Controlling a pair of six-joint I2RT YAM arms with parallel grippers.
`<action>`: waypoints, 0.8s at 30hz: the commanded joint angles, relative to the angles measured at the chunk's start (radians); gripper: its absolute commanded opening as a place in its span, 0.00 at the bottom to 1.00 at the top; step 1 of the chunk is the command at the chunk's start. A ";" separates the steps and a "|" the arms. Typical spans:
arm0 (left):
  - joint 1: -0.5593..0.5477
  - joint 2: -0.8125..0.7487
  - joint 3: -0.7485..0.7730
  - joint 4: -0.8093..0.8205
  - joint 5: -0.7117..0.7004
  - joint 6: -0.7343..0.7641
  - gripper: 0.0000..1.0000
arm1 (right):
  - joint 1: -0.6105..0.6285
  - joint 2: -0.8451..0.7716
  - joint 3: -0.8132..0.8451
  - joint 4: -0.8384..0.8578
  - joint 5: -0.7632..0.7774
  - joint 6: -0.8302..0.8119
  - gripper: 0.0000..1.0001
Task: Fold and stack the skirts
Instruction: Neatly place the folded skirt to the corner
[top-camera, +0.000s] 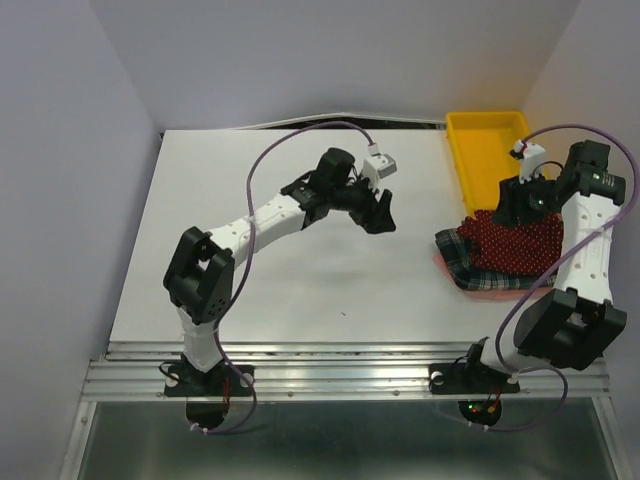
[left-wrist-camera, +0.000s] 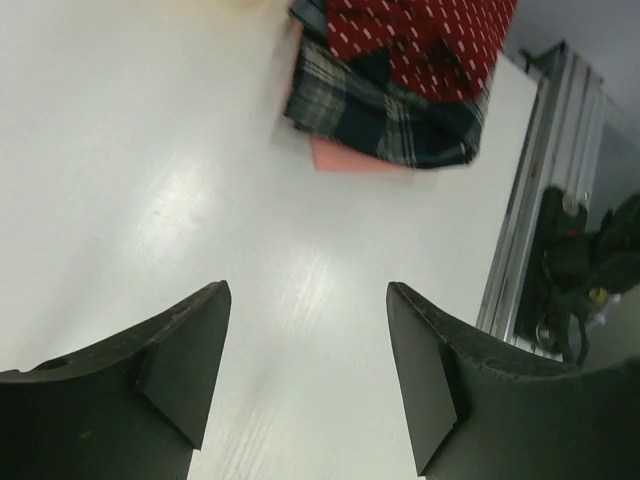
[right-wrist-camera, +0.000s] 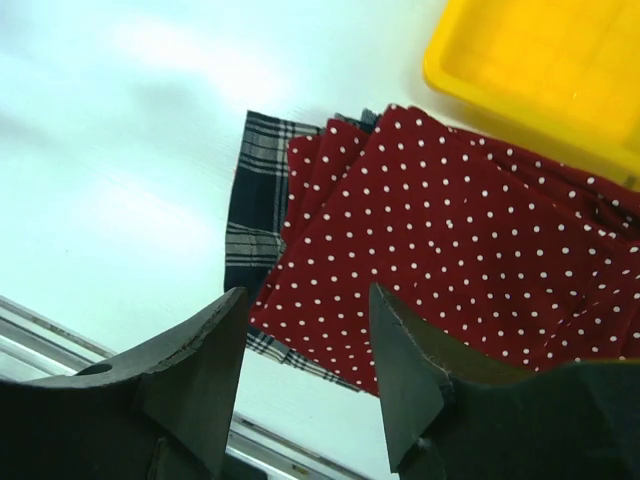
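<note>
The left pincer (left-wrist-camera: 307, 288) is wide open. Its two black fingers (left-wrist-camera: 185, 350) stand far apart and nothing is between them. It hangs in the air over the bare middle of the white table (top-camera: 280, 280). It touches nothing. The skirts are well away from it, off to the right side.

The right pincer (right-wrist-camera: 308, 290) is open too, with nothing between its fingers. It hangs well above the red skirt (right-wrist-camera: 470, 250), near the far edge of the cloth. It does not touch the cloth.

The red skirt has little white dots. It lies folded on top of the plaid skirt (right-wrist-camera: 255, 190). The plaid skirt is dark with white lines. It peeks out from under the red one on the left side and along the near side. The two make one pile at the right side of the table, close to the right arm.

Something flat and pink (left-wrist-camera: 345, 158) sticks out from under the plaid skirt at the near edge. I cannot tell what it is.

The yellow tray (top-camera: 455, 150) sits just behind the pile, at the far right corner of the table. The red skirt reaches right up to the near end of the tray.
</note>
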 joint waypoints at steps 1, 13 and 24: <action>-0.132 -0.141 -0.168 0.223 0.012 0.323 0.73 | -0.022 0.081 0.064 -0.011 0.041 0.030 0.56; 0.068 0.017 -0.085 0.317 0.168 -0.072 0.67 | 0.395 -0.072 -0.026 -0.226 0.316 -0.432 0.46; 0.154 -0.183 -0.364 0.304 0.132 -0.096 0.68 | 0.698 0.005 -0.215 -0.236 0.855 -0.613 0.39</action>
